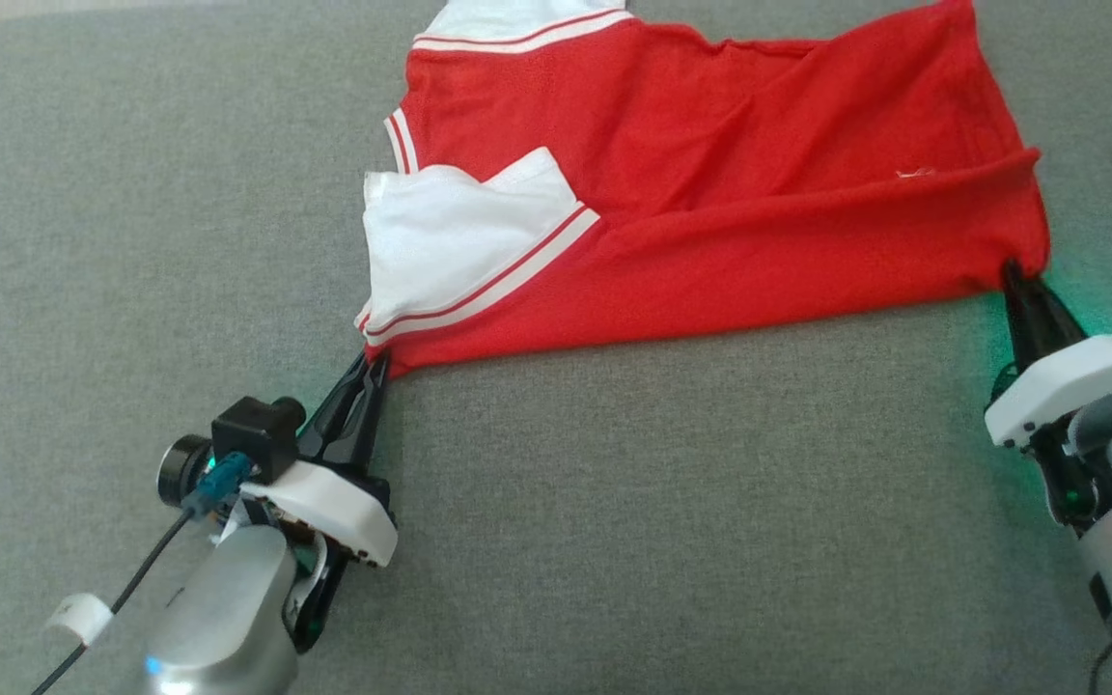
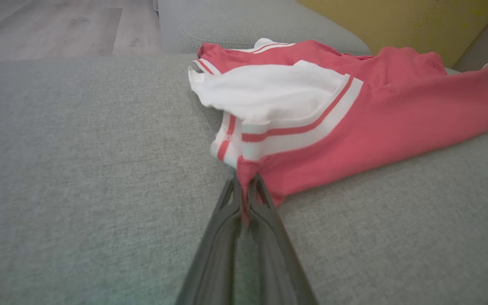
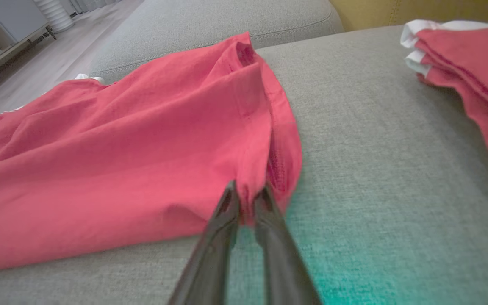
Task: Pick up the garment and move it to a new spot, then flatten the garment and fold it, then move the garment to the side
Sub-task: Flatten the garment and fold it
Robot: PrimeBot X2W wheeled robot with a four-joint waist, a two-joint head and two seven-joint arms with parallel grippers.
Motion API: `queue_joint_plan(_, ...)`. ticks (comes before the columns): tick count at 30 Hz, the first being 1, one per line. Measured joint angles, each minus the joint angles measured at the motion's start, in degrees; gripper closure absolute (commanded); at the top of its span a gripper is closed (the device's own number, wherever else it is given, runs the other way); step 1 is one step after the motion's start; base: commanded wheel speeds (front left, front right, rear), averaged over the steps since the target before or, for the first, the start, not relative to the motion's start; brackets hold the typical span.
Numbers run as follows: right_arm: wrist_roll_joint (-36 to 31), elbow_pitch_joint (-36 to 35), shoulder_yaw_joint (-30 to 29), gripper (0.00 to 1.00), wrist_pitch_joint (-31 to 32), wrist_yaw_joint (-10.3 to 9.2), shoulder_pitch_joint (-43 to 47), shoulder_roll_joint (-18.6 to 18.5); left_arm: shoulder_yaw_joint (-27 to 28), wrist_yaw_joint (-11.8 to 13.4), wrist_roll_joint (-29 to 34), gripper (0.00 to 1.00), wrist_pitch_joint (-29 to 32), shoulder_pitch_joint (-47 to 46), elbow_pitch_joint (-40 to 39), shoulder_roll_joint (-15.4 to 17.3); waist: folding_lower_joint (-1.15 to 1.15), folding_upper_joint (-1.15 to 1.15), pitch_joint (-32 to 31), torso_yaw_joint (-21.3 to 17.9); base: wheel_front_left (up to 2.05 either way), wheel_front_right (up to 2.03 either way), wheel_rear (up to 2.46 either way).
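- Head view: the garment (image 1: 710, 193) lies spread but creased on the grey cushion (image 1: 614, 541), toward the far side, with one white sleeve turned over the red body
- The left gripper (image 1: 370, 372) is pinched tight on the near left corner, just under the sleeve's striped cuff; the left wrist view shows a thin sliver of red cloth between the closed fingers (image 2: 265, 203)
- The right gripper (image 1: 1017, 282) is closed on the near right corner; the right wrist view shows the tips nearly together with a fold of hem between them
- Risk: both bites look shallow, at the very edge; a quick lift or a pull apart could slide the cloth out of one side, leaving the garment hanging bunched from one corner
- Risk: the right tips may hold only one layer of the doubled hem; if so, the layers would part on lifting and flattening would get harder
- Risk: the turned sleeve could end up trapped underneath when the garment is laid down; that would lock a crease into the fold
- Risk: a second garment (image 3: 472, 55) sits near on the right; a wide swing that way could drag it
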Motion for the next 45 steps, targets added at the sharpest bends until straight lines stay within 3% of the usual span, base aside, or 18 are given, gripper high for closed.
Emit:
queue_joint_plan(10, 5.78, -2.21, 5.16, 1.0, -0.62, 0.0, 6.03, -3.52, 0.03, 0.14, -0.32, 1.0, -0.05, 4.92, -2.76, 1.3, -0.01, 0.0, -3.91, -0.76, 0.0, 0.0, 0.0)
queue_joint_plan(17, 7.57, -3.59, 6.6, 1.0, -1.89, 0.0, 11.35, -5.92, -0.23, 2.03, -1.2, 1.0, 0.49, 13.02, -10.03, 3.38, -0.01, 0.0, -6.31, -1.51, 0.0, 0.0, 0.0)
queue_joint_plan(26, 7.99, -6.87, 5.89, 1.0, -2.88, 0.0, 19.77, -7.95, -2.32, 5.14, -1.24, 1.0, 5.35, 23.62, -21.18, 6.22, -0.01, 0.0, -8.3, -1.65, 0.0, 0.0, 0.0)
queue_joint_plan(33, 6.58, -9.18, 3.47, 1.0, -2.41, 0.0, 23.2, -8.18, -2.79, 6.16, -2.61, 1.0, 7.17, 27.52, -25.31, 7.67, -0.01, 0.0, -9.16, -1.85, 0.0, 0.0, 0.0)
queue_joint_plan(34, 6.2, -9.49, 3.07, 0.89, -2.21, 0.0, 23.38, -8.15, -2.79, 6.28, -2.61, 1.0, 7.19, 27.52, -25.35, 7.66, -0.01, 0.0, -9.24, -1.95, 0.0, 0.0, 0.0)
queue_joint_plan(35, 5.76, -9.85, 2.65, 0.65, -2.12, 0.0, 23.62, -8.11, -2.79, 6.6, -2.63, 1.0, 7.46, 27.52, -25.35, 7.64, 0.0, 0.0, -9.32, -2.04, 0.0, 0.0, 0.0)
queue_joint_plan(36, 5.25, -10.05, 2.27, 0.22, -1.67, 0.0, 23.82, -8.02, -2.8, 6.65, -2.64, 1.0, 7.66, 27.52, -25.31, 7.6, 0.0, 0.0, -9.4, -2.14, 0.0, 0.0, 0.0)
queue_joint_plan(37, 4.65, -10.1, 1.93, 0.0, -1.6, 0.0, 23.96, -7.91, -2.83, 6.65, -2.79, 1.0, 7.68, 27.51, -25.28, 7.56, -0.01, 0.0, -9.46, -2.26, 0.0, 0.0, 0.0)
queue_joint_plan(38, 4.1, -10.14, 1.32, 0.0, -1.58, 0.0, 24.02, -7.68, -2.9, 6.65, -3.1, 0.97, 7.95, 27.49, -25.22, 7.53, -0.01, 0.0, -9.49, -2.39, 0.0, 0.0, 0.0)
queue_joint_plan(39, 3.7, -10.16, 0.58, 0.0, -1.56, 0.0, 24.04, -7.5, -2.9, 6.67, -3.22, 0.61, 8.2, 27.49, -25.06, 7.48, 0.0, 0.0, -9.49, -2.54, 0.0, 0.0, 0.0)
queue_joint_plan(40, 3.34, -10.38, -0.02, 0.0, -1.43, 0.0, 24.08, -7.49, -2.89, 6.71, -3.22, 0.01, 8.35, 27.48, -24.94, 7.48, 0.0, 0.0, -9.47, -2.69, 0.0, 0.0, 0.0)
queue_joint_plan(45, 1.14, -13.54, -3.48, 0.0, -1.26, 0.0, 24.41, -6.72, -2.36, 7.65, -3.21, 0.0, 8.61, 26.02, -25.79, 7.83, 0.0, 0.0, -8.75, -3.48, 0.0, 0.0, 0.0)
